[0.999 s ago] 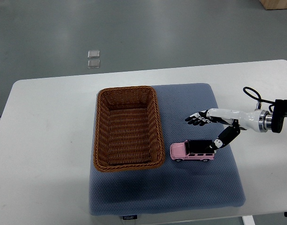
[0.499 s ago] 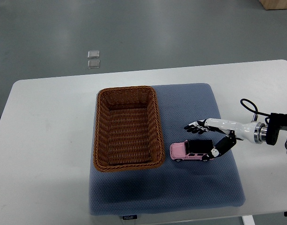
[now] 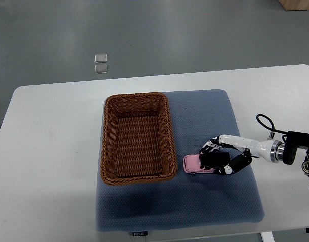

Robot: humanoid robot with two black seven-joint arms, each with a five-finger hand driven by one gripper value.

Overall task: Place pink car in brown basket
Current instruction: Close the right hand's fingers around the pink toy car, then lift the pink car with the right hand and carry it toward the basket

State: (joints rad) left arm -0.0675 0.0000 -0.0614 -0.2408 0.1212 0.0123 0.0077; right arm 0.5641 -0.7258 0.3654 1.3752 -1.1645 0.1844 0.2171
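Note:
The pink toy car [image 3: 194, 163] with a black roof lies on the blue-grey mat [image 3: 194, 201], just right of the brown wicker basket [image 3: 108, 146]. My right hand [image 3: 217, 159] reaches in from the right edge and is down over the car. Its fingers [image 3: 210, 146] lie along the car's far side and its thumb along the near side, closing around the body. The car still rests on the mat. The basket holds nothing. Only a small dark tip of my left hand shows, at the left edge.
The mat lies on a white table [image 3: 48, 151] whose front edge runs close to the bottom of the picture. A black cable [image 3: 265, 123] loops off my right wrist. Two small clear squares [image 3: 100, 63] lie on the grey floor beyond the table.
My right hand has dropped and drawn in from above the car to wrap around it. Its fingers, spread in the air a second ago, now sit against the car. The car has not moved.

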